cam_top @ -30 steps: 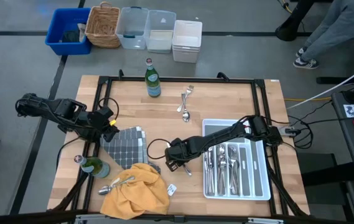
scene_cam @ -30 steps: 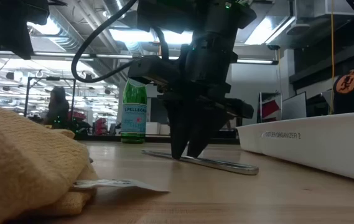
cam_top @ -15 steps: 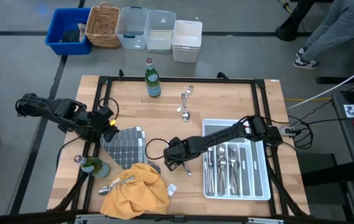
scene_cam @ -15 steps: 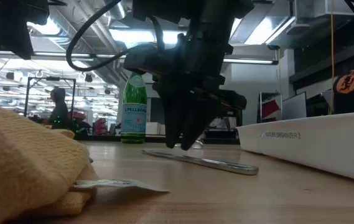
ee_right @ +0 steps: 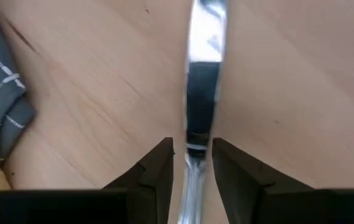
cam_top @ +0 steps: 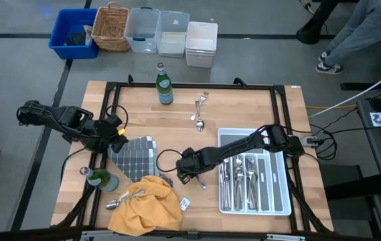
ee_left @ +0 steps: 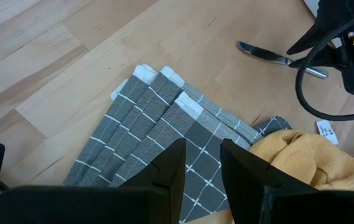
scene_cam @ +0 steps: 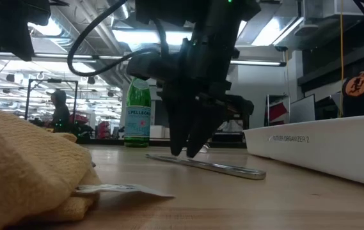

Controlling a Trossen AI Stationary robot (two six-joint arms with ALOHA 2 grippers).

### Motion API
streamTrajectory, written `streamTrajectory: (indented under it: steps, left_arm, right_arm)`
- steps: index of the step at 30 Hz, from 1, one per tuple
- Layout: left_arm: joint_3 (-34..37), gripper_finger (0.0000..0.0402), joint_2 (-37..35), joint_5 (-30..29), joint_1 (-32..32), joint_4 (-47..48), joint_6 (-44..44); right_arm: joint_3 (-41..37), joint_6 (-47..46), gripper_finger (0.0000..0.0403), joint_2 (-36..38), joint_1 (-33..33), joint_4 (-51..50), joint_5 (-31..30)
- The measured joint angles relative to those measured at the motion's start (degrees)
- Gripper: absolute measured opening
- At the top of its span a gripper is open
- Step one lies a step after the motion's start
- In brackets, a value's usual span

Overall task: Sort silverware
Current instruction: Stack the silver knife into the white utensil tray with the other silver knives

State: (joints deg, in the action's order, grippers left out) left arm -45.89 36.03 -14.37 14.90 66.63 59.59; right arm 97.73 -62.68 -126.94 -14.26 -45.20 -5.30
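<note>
At near table edge: noted cloth [cam_top: 146,204] with spoon [cam_top: 124,199] lying on it, not yet sorted.

Just beyond, mid-table: found right gripper [ee_right: 192,149] poised over knife [ee_right: 201,81], fingers narrowly parted, one on each side of the handle, clasping nothing. Checked against a second earlier: fingertips then pressed to the wood at the knife, now still close to it and shifted a little along it, same gap kept. Saw knife flat on the table, unmoved, just beside tray [cam_top: 280,201]. Judged as a pinch that did not take, with a fresh approach needed; knife counted as unsorted.

Logged tray as already holding a good share of cutlery in its compartments.

Placed left gripper [cam_top: 115,137] at the left edge over towel [cam_top: 136,157], fingers slightly apart, empty, waiting.

Farthest: recorded fork and second spoon [cam_top: 200,110] lying together near bottle [cam_top: 165,86], both left to collect.
</note>
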Motion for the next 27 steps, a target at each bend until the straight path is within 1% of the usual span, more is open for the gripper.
streamTrajectory:
  steps: [8, 15, 18, 24, 27]
  left_arm:
    - [0.0, 0.0088, 0.0, 0.0, 0.0, 0.0, 0.0]
    - [0.0, 0.0088, 0.0, 0.0, 0.0, 0.2, 0.0]
    - [0.0, 0.0088, 0.0, 0.0, 0.0, 0.2, 0.0]
    - [0.0, 0.0088, 0.0, 0.0, 0.0, 0.2, 0.0]
    - [0.0, 0.0088, 0.0, 0.0, 0.0, 0.2, 0.0]
  right_arm:
    - [0.3, 0.0, 0.0115, -2.1, 0.1, -0.5, 3.3]
    - [0.4, 0.0, 0.0112, -2.8, 0.1, -2.7, 2.9]
    - [0.3, 0.0, 0.0091, -2.9, 0.5, -3.1, 3.0]
    - [0.2, 0.0, 0.0026, -2.9, 0.8, -2.8, 3.1]
    - [0.0, 0.0, 0.0010, -2.8, 0.8, -2.5, 3.0]
